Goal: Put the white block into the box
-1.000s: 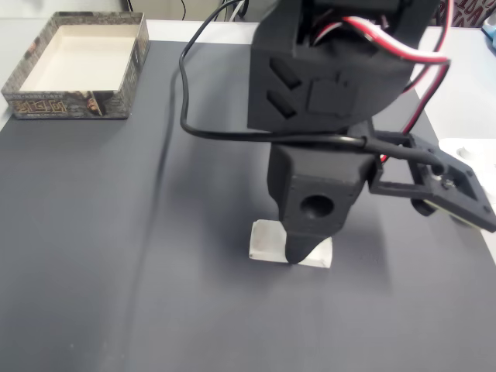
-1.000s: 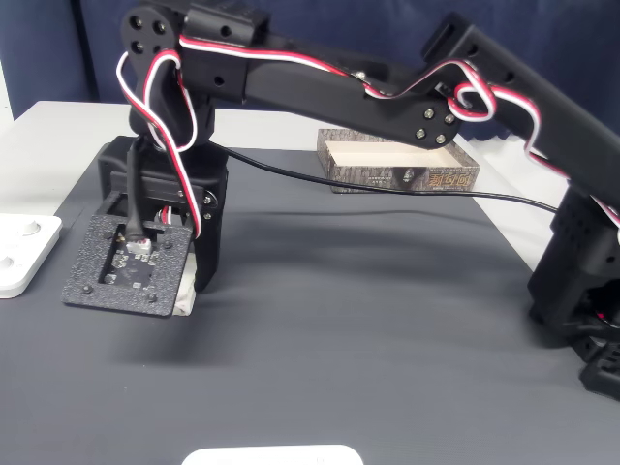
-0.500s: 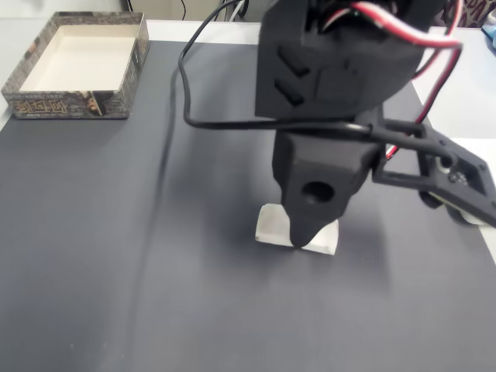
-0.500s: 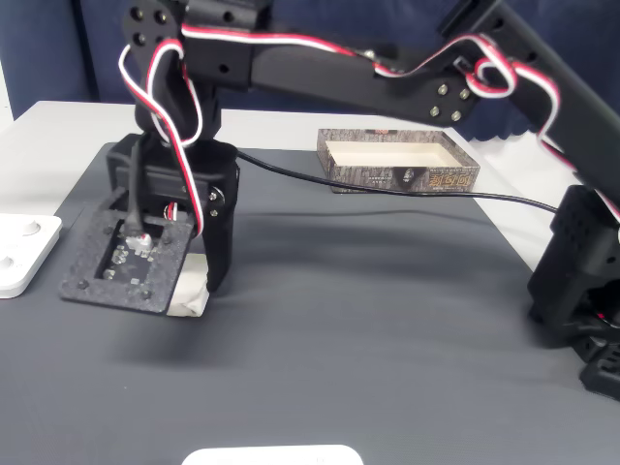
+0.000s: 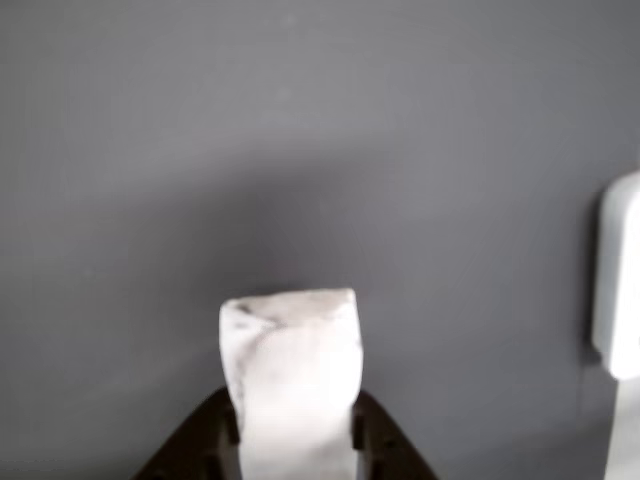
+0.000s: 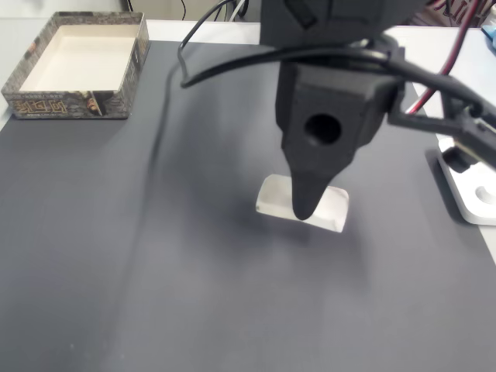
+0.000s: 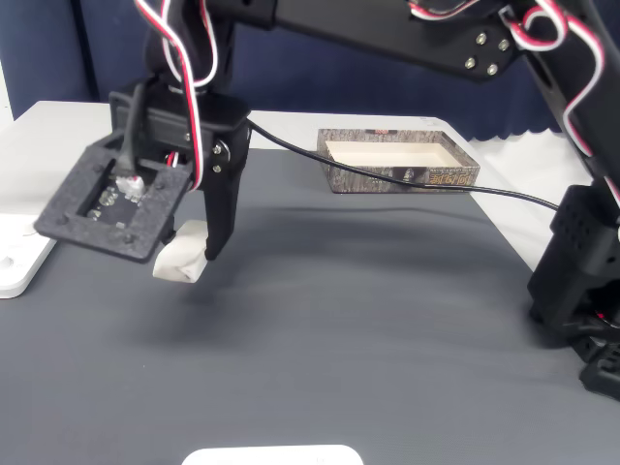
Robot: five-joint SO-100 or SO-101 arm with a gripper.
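Lifted now: half a second back the white block [image 7: 182,254] sat low against the dark mat [image 7: 368,329], and since then the arm has carried it up, so that in a fixed view it hangs clear of the surface with its shadow spread on the mat beneath. The gripper [image 7: 199,247] is clamped on the block, one black finger down its near side, the block tilted a little in the grasp.

From the other view the block [image 5: 290,385] juts up from the bottom edge with the gripper [image 5: 290,440] hugging its lower end on both sides, the mat [image 5: 300,130] grey behind it. A pale flat thing [image 5: 620,280] (its edge only, so I can't say more) runs along the right border.

Looking down in a fixed view, the block [image 6: 329,209] shows on either side of the dark pointed finger, held by the gripper [image 6: 304,203] above the middle of the mat [image 6: 116,248]. A white device [image 6: 477,198] lies at the right edge, partly on the mat.

Farther off, the box [image 6: 77,66] stands at the mat's top left corner in that view, well apart from the block, its pale inside showing. In a fixed view from the side the box [image 7: 399,163] sits at the far edge of the mat, beyond the arm [image 7: 387,29], with a black cable [image 7: 407,184] trailing in front of it.
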